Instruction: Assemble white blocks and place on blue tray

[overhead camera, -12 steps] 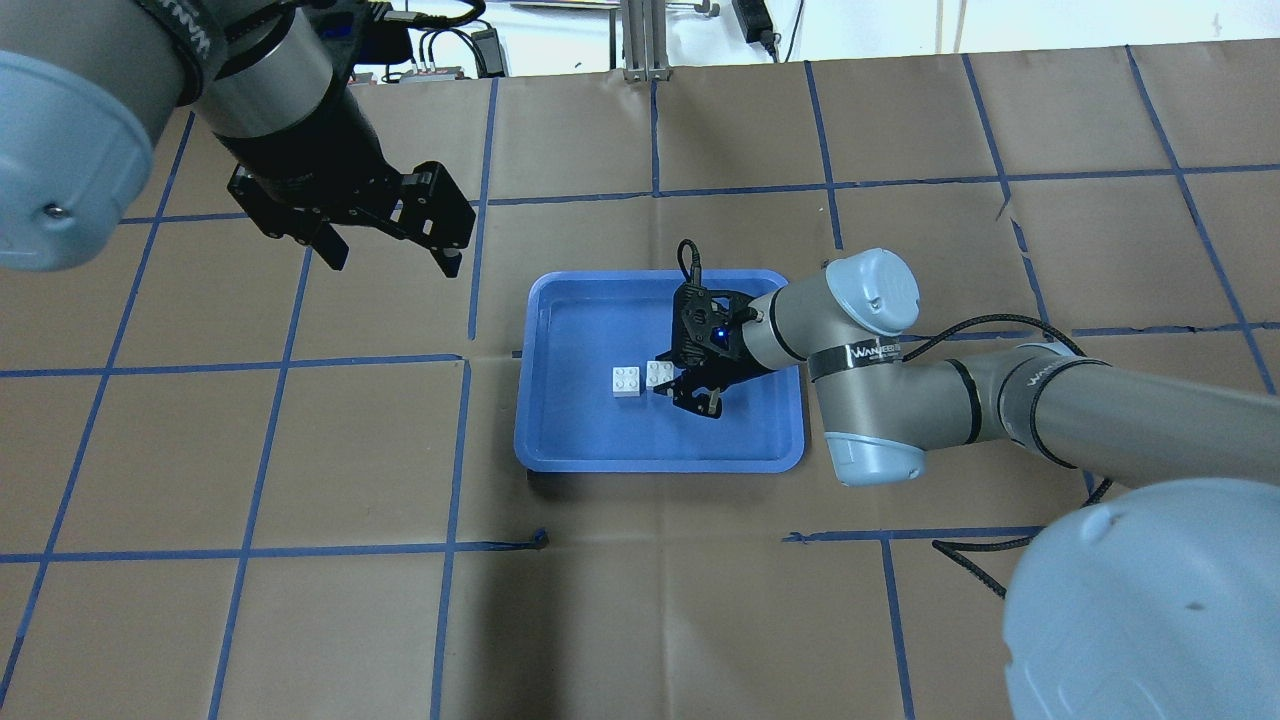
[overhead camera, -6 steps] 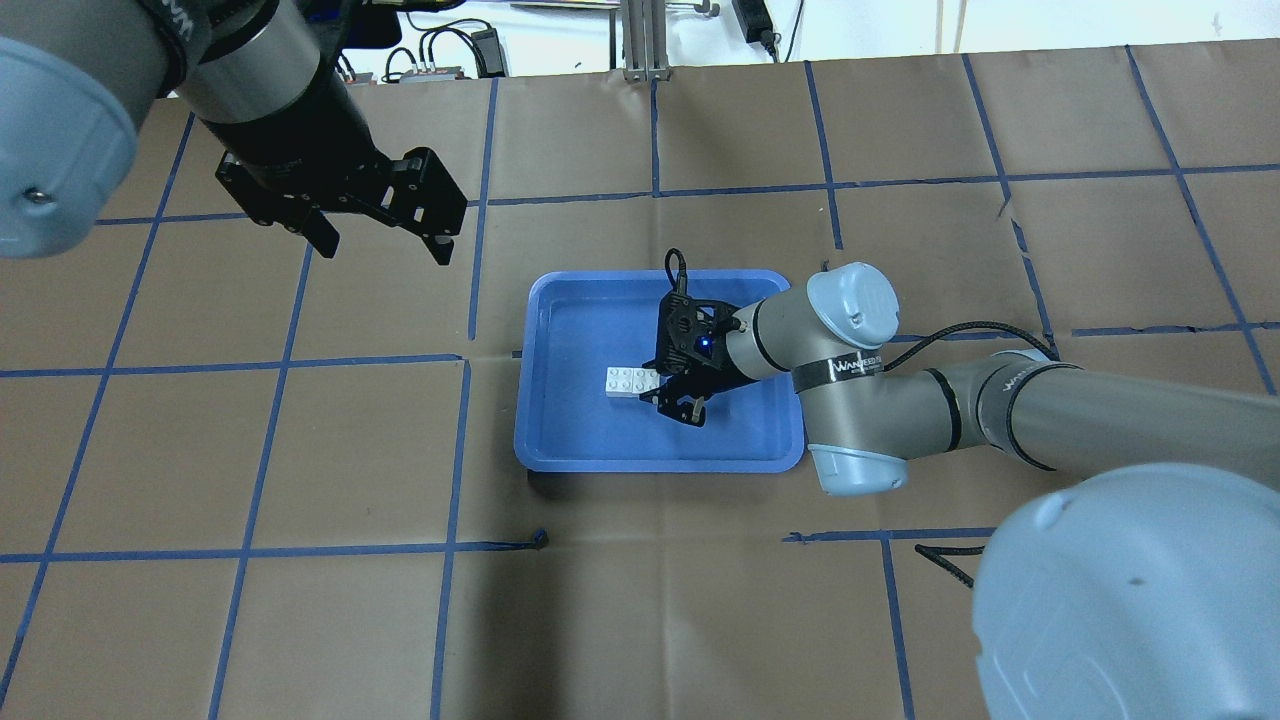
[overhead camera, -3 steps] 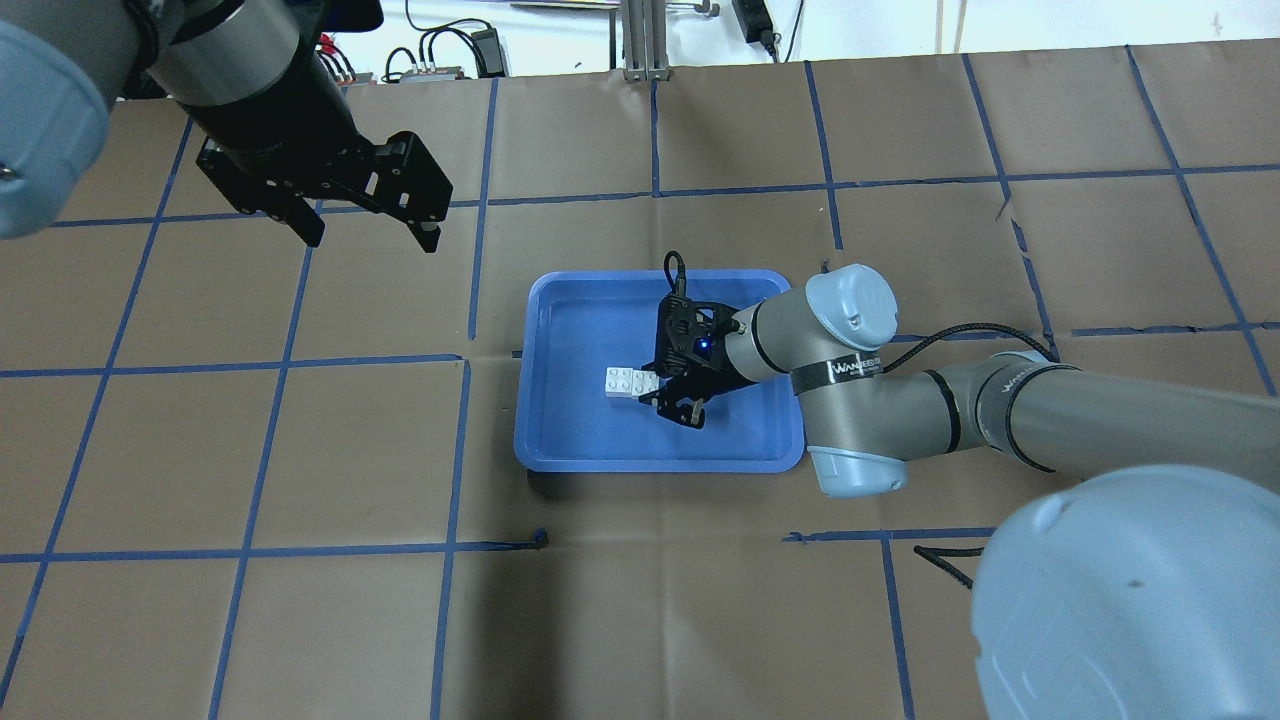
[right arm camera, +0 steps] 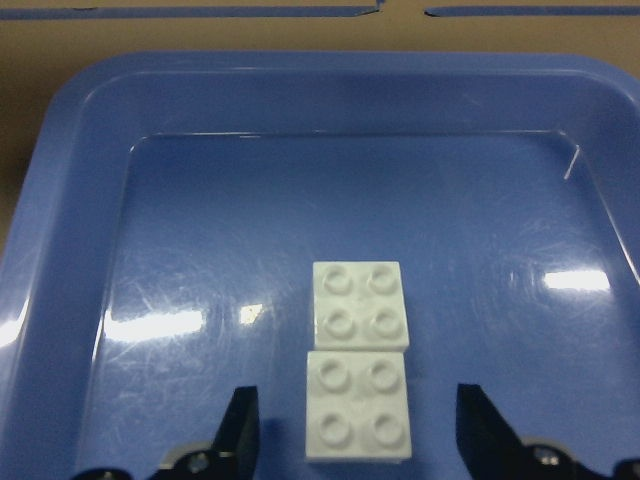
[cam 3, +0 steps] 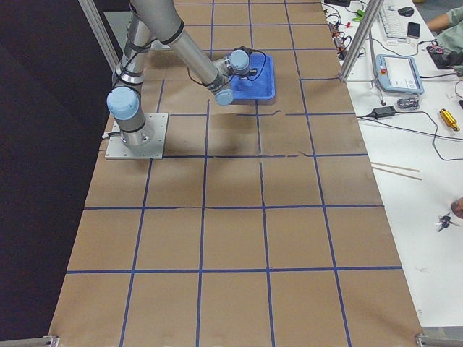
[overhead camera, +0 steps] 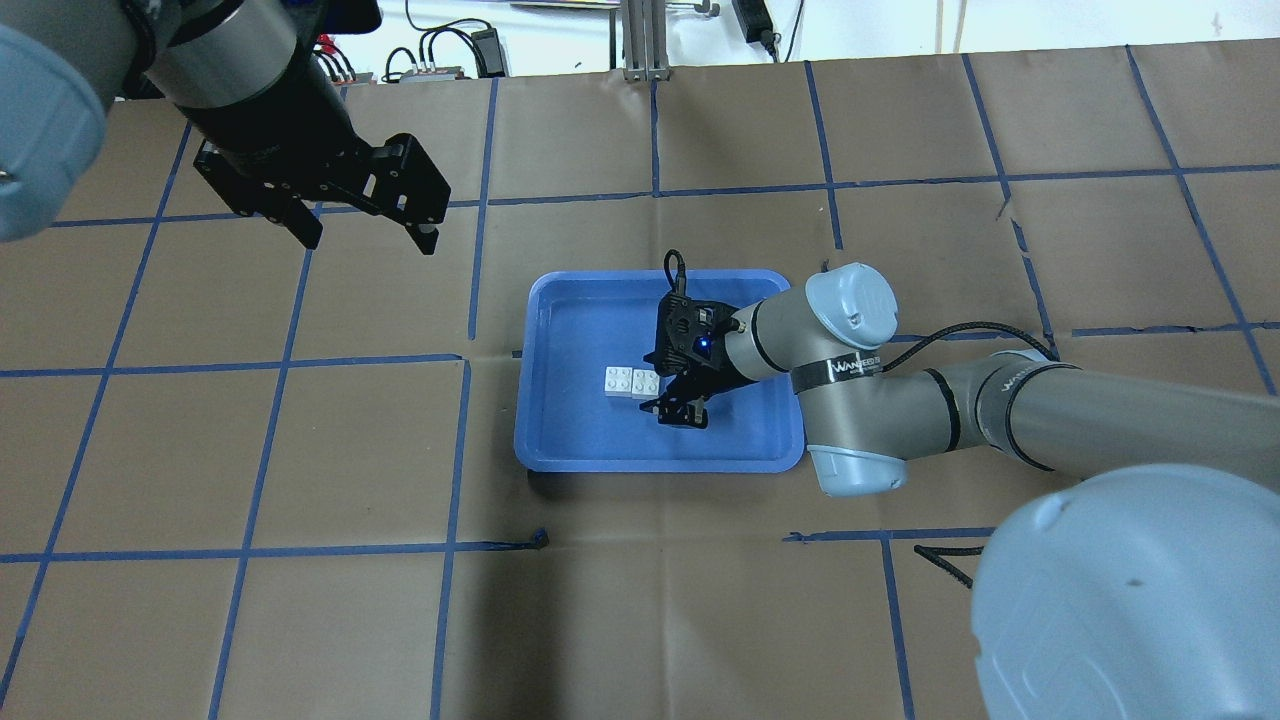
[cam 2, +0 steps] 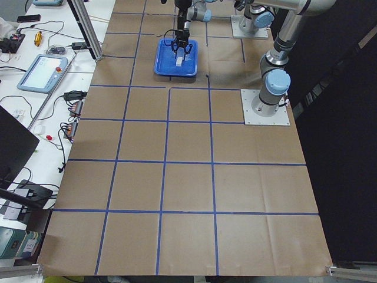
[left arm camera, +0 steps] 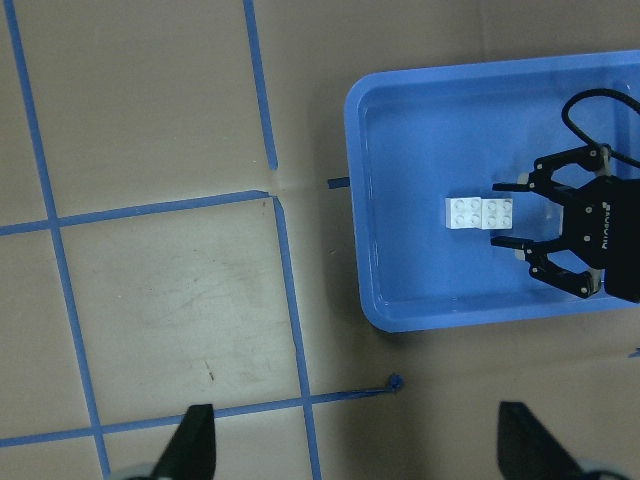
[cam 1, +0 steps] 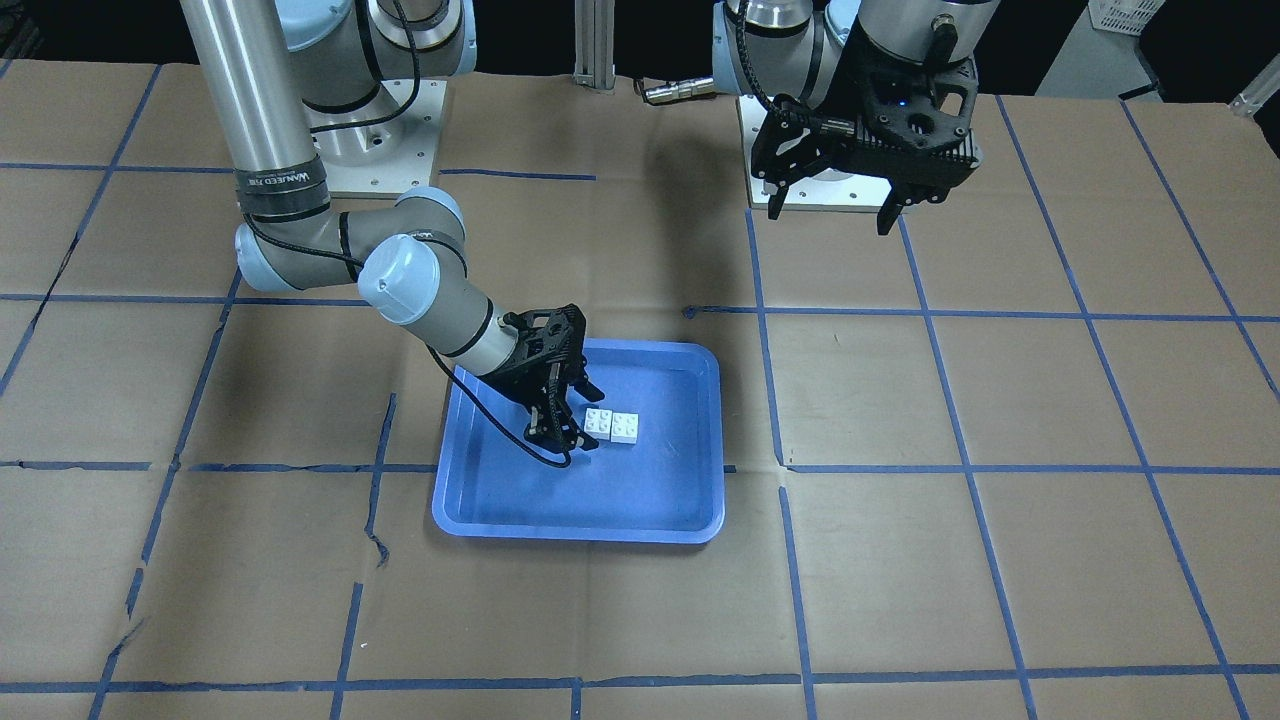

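Two white blocks (overhead camera: pixel 619 381) (overhead camera: pixel 645 382) lie side by side, studs up, edge to edge on the floor of the blue tray (overhead camera: pixel 560 465). My right gripper (overhead camera: pixel 662 388) is low in the tray and open. In the right wrist view its fingers (right arm camera: pixel 240 435) stand on either side of the near block (right arm camera: pixel 358 403) with a gap on each side, and the far block (right arm camera: pixel 360 305) lies just beyond. My left gripper (overhead camera: pixel 368 235) is open and empty, high above the table, far left of the tray. Its camera shows the tray rim (left arm camera: pixel 450 320) and both blocks (left arm camera: pixel 466 212).
The table is brown paper with a blue tape grid (overhead camera: pixel 470 360). The arms' base plates (cam 1: pixel 840 190) stand at the robot's side. A side bench with a teach pendant (cam 2: pixel 44 71) and cables runs along the table's far edge.
My right gripper moved left in the tray, bringing one block up against the other. The two blocks now lie edge to edge. My left gripper barely moved.
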{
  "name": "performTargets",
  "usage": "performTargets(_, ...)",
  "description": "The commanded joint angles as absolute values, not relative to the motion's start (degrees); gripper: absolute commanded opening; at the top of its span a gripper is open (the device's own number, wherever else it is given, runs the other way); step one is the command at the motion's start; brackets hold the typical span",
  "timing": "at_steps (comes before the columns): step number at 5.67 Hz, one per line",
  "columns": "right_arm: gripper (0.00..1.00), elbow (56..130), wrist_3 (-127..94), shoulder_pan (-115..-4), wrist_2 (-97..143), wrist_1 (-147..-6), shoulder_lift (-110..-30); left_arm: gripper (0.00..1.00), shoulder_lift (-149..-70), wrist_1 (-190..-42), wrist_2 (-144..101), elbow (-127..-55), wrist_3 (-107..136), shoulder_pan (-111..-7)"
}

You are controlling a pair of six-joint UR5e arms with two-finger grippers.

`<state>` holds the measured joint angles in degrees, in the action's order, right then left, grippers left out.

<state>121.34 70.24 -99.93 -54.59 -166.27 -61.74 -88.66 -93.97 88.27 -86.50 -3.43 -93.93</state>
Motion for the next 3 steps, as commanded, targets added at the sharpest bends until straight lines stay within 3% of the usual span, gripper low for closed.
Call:
performTargets(1,1.0,121.03,68.74,-99.93,-54.58,-166.29,-62.14,1.0,-88.59,-93.78,88.33,-86.49,-3.43,-93.96)
performTargets(3,1.0,116.92,62.7,-99.93,-55.45,-165.51,-62.23,1.0,-88.51,-93.87,88.07,-86.31,-3.43,-93.96)
